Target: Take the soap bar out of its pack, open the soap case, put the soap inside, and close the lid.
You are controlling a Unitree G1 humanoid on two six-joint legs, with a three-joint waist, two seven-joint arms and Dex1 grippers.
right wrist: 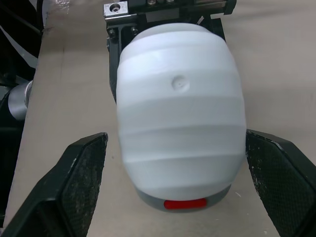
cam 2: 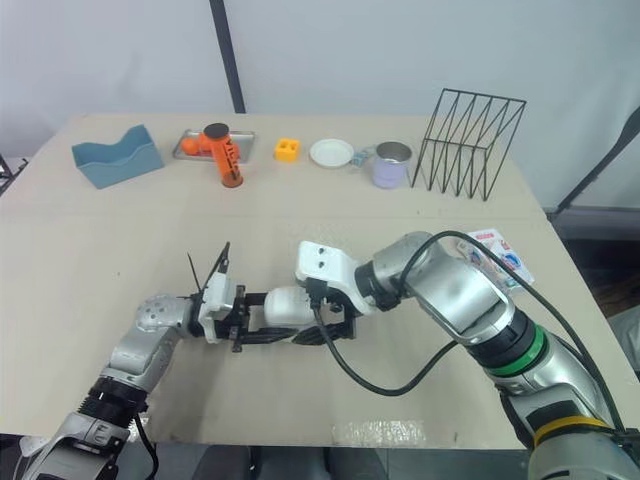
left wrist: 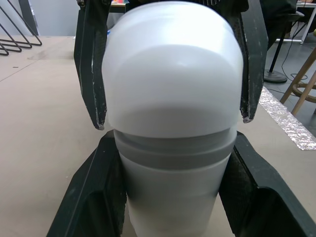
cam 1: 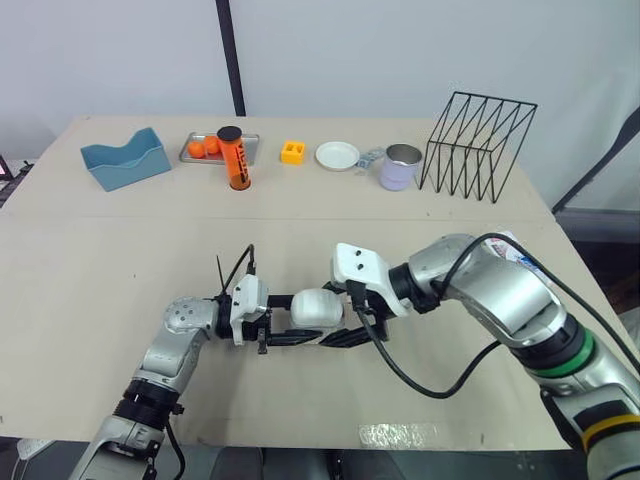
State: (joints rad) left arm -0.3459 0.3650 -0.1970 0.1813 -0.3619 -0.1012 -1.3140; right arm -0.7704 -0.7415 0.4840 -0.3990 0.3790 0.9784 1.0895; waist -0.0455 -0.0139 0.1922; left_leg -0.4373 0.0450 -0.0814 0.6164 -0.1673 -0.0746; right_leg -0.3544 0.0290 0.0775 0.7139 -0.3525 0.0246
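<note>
Gripping lidded soap case (right wrist: 180,113), left claw (left wrist: 174,148)

Left gripper (left wrist: 173,143) and right gripper (right wrist: 175,138) are boxing in the soap case (cam 1: 318,308) endwise; surrounding table (cam 1: 120,300) is lying open, wire rack (cam 1: 478,145) seemingly well apart.

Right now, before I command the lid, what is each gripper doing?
Left gripper: shut on the soap case, holding its base.
Right gripper: open, fingers either side of the case's lid end, not clamped.
</note>
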